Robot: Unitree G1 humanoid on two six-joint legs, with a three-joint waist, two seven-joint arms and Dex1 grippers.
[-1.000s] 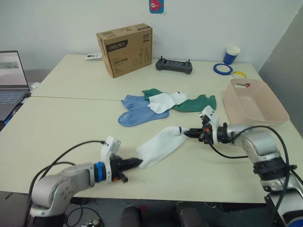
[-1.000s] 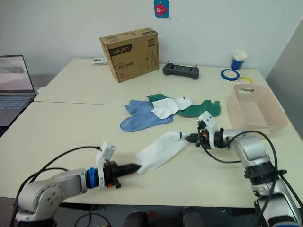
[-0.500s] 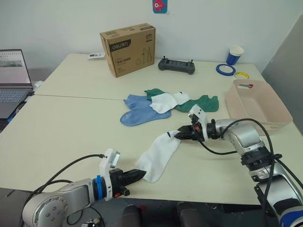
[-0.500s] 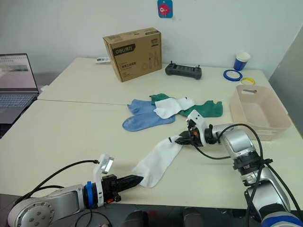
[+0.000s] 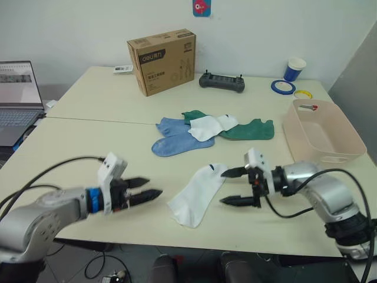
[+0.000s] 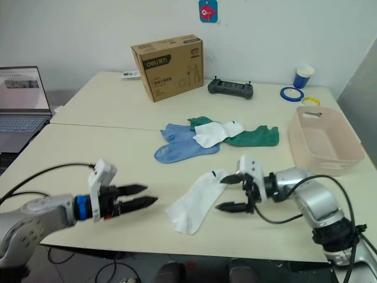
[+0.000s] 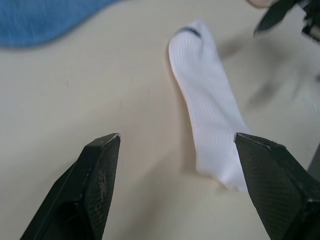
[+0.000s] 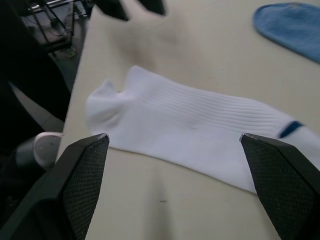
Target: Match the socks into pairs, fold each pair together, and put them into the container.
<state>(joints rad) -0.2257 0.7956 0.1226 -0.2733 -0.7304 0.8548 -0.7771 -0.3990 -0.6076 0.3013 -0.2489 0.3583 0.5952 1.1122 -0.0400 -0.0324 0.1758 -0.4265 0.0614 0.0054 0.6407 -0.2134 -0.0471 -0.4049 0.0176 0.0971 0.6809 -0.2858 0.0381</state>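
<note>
Left eye view: white sock (image 5: 196,193) laid flat on table (image 5: 70,147), flanked by left gripper (image 5: 146,188) and right gripper (image 5: 234,186), both spread wide, nothing held.

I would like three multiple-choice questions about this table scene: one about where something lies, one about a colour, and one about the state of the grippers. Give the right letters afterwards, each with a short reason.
1. Where does the single white sock lie?
A. inside the container
B. flat on the table between the two grippers
C. on top of the cardboard box

2. What colour is the container?
A. pale pink
B. dark green
C. light blue

3. What state are the left gripper and the right gripper in?
A. both shut on the sock
B. one open, one shut
C. both open, holding nothing

Answers:
1 B, the sock rests on the bare table with a gripper on each side.
2 A, the bin at the table's right side is pale pink.
3 C, each gripper's fingers are spread apart, clear of the sock.
</note>
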